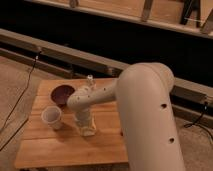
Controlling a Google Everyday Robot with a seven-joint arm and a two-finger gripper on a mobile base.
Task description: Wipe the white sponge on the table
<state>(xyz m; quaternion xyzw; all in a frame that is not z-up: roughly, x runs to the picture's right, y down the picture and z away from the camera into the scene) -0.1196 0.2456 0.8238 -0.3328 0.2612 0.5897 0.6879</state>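
The light-wood slatted table (60, 150) fills the lower left of the camera view. My arm reaches in from the right, and its gripper (86, 126) points down at the middle of the table top. It is shut on the white sponge (89, 132), a small cream block pressed flat on the planks under the fingertips. The sponge's upper part is hidden by the fingers.
A translucent white cup (52, 118) stands just left of the gripper. A dark maroon bowl (62, 94) sits behind it at the back left. A small clear bottle top (90, 79) shows behind the wrist. My arm hides the table's right side. Cables lie on the floor at left.
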